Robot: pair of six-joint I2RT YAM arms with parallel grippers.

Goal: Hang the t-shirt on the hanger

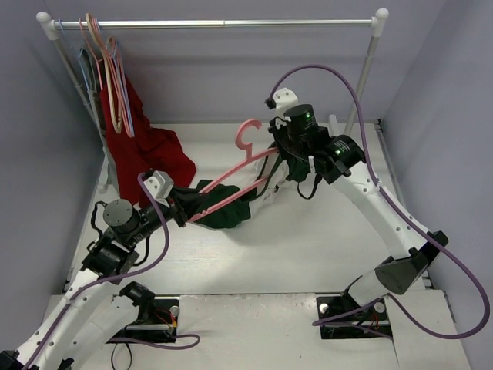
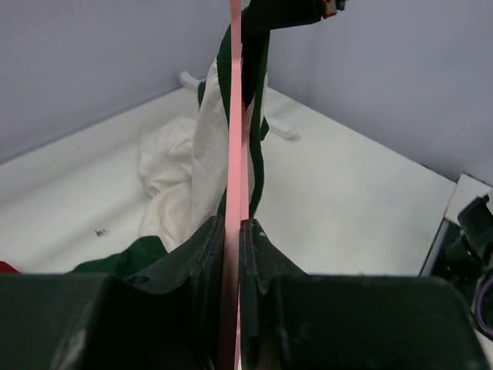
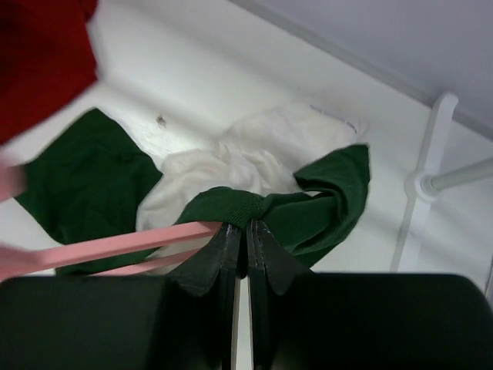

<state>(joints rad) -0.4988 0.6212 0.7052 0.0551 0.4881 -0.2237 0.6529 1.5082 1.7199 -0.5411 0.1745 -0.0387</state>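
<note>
The pink hanger (image 1: 235,176) is held tilted above the table, hook (image 1: 248,135) up between its two ends. My left gripper (image 1: 185,214) is shut on its lower left end; in the left wrist view the pink bar (image 2: 235,116) runs up from between the closed jaws (image 2: 233,231). The t-shirt (image 1: 223,210), white with dark green sleeves, hangs bunched from the hanger's far end down to the table. My right gripper (image 1: 279,166) is shut on the t-shirt's green collar (image 3: 231,204), right beside the hanger's end (image 3: 115,247). The white body (image 3: 254,162) lies crumpled below.
A clothes rack (image 1: 223,23) spans the back, with several hangers (image 1: 108,69) and a red garment (image 1: 146,146) at its left end. The red garment also shows in the right wrist view (image 3: 38,54). The rack's right foot (image 3: 431,177) stands near the t-shirt.
</note>
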